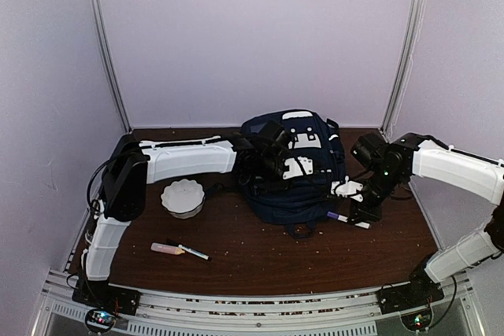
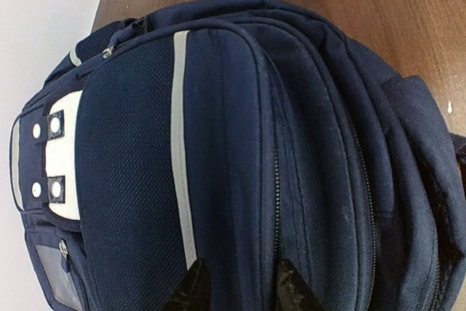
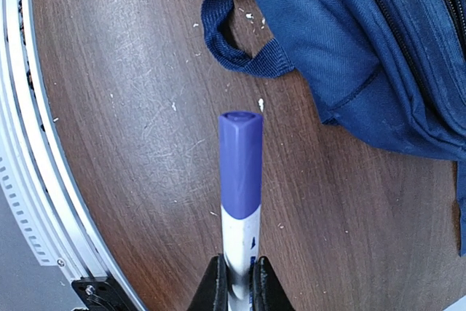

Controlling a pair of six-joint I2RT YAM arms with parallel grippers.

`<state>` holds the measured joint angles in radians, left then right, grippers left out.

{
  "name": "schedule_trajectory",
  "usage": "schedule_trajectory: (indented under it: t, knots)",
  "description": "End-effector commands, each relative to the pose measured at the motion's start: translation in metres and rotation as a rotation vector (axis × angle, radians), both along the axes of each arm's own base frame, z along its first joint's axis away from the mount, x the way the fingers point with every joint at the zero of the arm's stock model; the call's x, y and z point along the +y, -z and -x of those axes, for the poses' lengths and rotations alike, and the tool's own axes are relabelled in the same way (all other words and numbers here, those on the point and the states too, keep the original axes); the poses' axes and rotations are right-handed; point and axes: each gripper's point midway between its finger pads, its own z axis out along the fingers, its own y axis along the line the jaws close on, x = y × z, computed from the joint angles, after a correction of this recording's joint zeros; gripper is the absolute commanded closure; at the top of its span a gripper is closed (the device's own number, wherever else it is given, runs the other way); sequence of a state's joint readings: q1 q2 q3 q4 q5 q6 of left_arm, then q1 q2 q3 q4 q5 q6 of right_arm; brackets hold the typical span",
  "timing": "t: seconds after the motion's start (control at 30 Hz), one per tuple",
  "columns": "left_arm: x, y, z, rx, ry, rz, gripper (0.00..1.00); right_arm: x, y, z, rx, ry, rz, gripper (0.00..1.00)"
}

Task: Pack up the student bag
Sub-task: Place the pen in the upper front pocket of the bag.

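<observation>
The student bag [image 1: 311, 186], navy blue with thin white stripes and white buckle patches, lies at the table's middle back. It fills the left wrist view [image 2: 240, 143]. My left gripper [image 1: 276, 164] hovers close over its front pocket. Its jaws are apart, with the bag's fabric and a shut zipper between the fingertips [image 2: 191, 289]. My right gripper [image 1: 358, 208] is just right of the bag, low over the table. It is shut on a white marker with a purple cap [image 3: 240, 172], which points toward the bag's carry loop [image 3: 240, 41]. The marker also shows in the top view [image 1: 345, 218].
A white scalloped bowl [image 1: 183, 197] sits left of the bag. A pink tube-like item [image 1: 167, 248] and a black-and-white pen [image 1: 193, 252] lie near the front left. The metal rail [image 3: 29, 180] marks the table's near edge. Crumbs speckle the brown tabletop.
</observation>
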<state>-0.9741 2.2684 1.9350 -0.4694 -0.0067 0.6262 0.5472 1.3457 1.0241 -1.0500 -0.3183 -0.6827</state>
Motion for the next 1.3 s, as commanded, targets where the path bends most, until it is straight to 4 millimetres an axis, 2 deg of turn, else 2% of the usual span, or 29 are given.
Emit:
schedule_trajectory:
  t: [0.0, 0.2, 0.4, 0.6, 0.73, 1.03, 1.27]
  knots:
    - [-0.006, -0.032, -0.025, -0.106, -0.070, 0.053, 0.77, 0.006, -0.017, -0.021, -0.089, -0.003, -0.021, 0.92]
    - [-0.003, -0.061, -0.038, -0.152, -0.129, 0.123, 0.99, 0.015, -0.039, -0.058, -0.219, -0.015, 0.004, 0.92]
    - [-0.001, -0.100, -0.046, -0.084, -0.154, 0.281, 1.00, 0.032, -0.057, -0.092, -0.399, -0.082, 0.073, 0.92]
    - [-0.003, -0.134, -0.044, -0.028, -0.133, 0.395, 1.00, 0.052, -0.066, -0.114, -0.523, -0.155, 0.122, 0.92]
    - [-0.006, -0.150, -0.041, 0.012, -0.108, 0.465, 1.00, 0.064, -0.064, -0.126, -0.593, -0.203, 0.153, 0.93]
    - [-0.010, -0.172, -0.035, 0.053, -0.070, 0.535, 1.00, 0.086, -0.051, -0.159, -0.730, -0.268, 0.221, 0.93]
    - [-0.010, -0.178, -0.033, 0.070, -0.058, 0.553, 1.00, 0.101, -0.035, -0.191, -0.820, -0.281, 0.282, 0.93]
